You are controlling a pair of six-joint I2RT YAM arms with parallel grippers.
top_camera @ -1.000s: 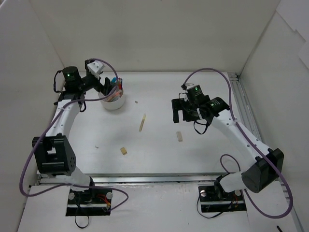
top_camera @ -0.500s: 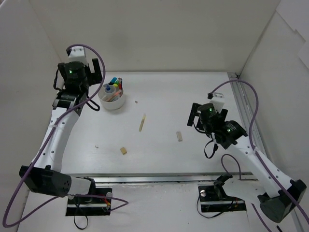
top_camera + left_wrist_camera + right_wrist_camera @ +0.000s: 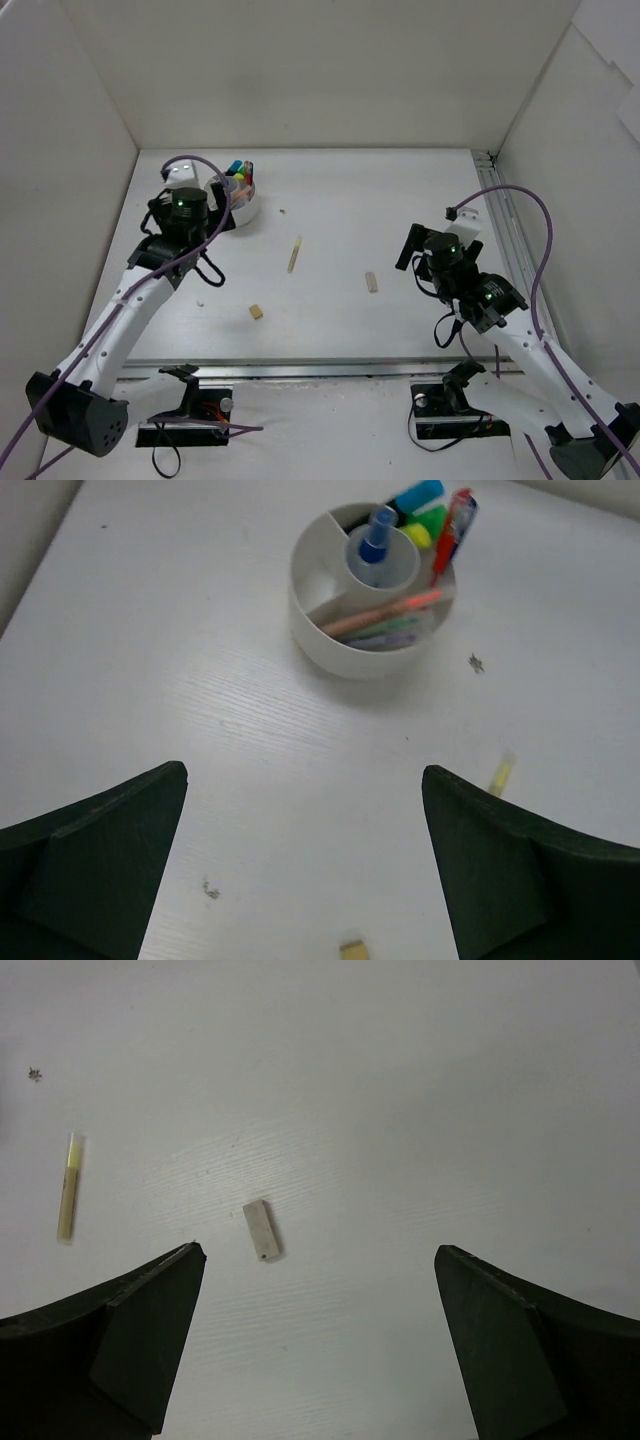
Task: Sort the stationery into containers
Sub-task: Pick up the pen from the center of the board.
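Hovering above the white table (image 3: 400,190), the left jaws and right jaws are both gaping wide, holding nothing. The left jaws are facing a round white divided bowl (image 3: 320,640) carrying coloured pens and highlighters (image 3: 385,613); the right jaws are overlooking a small beige rectangular eraser (image 3: 261,1230) and a thin cream stick (image 3: 68,1185), lying apart. A second beige eraser (image 3: 257,312) is lying nearer the bases.

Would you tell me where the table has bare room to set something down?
The far strip from the bowl to the right rail is bare. The middle is busier: the cream stick, right eraser and left eraser lie there.
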